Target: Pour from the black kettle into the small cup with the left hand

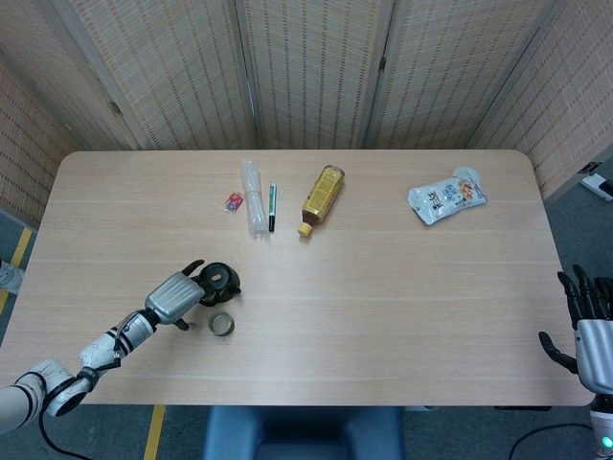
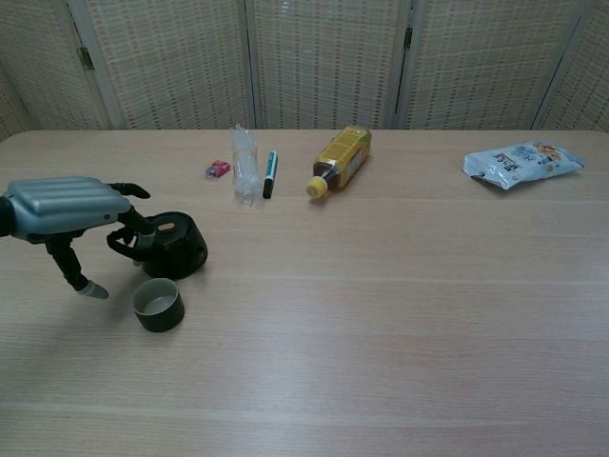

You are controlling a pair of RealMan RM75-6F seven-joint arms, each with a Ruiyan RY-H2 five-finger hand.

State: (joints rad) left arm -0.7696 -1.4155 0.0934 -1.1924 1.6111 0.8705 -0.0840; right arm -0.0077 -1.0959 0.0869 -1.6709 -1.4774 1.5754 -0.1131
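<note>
fingers: the left hand (image 2: 67,211) has its fingers (image 2: 127,221) reaching into the kettle's handle loop, thumb hanging down on the near side. I can't tell if they've actually clamped the handle or are just hooked beside it, too small and dark to call.

step in hand: looks like getting a grip on the handle before the lift. I'd want the fingers properly through the loop and closed before raising, otherwise the kettle (image 2: 175,247) will probably swing or slip once it tips.

pour tip: the cup (image 2: 157,304) sits just in front of the kettle, slightly toward the hand side, near but not touching. So only a short lift, then tilt slowly toward the cup. It's a small target and easy to overshoot or knock.

kettle: black, squat, upright on the surface (image 2: 400,286), lid on with a light knob. Whatever's inside is hidden.

cup: dark outside, pale inside, upright, mouth open. From the chest view it looks empty, though I can't rule out a thin layer of liquid.

right hand: the right hand (image 1: 587,326) is far from the kettle, off the opposite edge of the surface, fingers spread, holding nothing.

other containers: a yellow bottle (image 2: 342,159) lies on its side well behind the kettle, cap on. A clear tube (image 2: 245,163) lies beside a pen (image 2: 269,173), and a snack bag (image 2: 521,162) sits far across.
</note>
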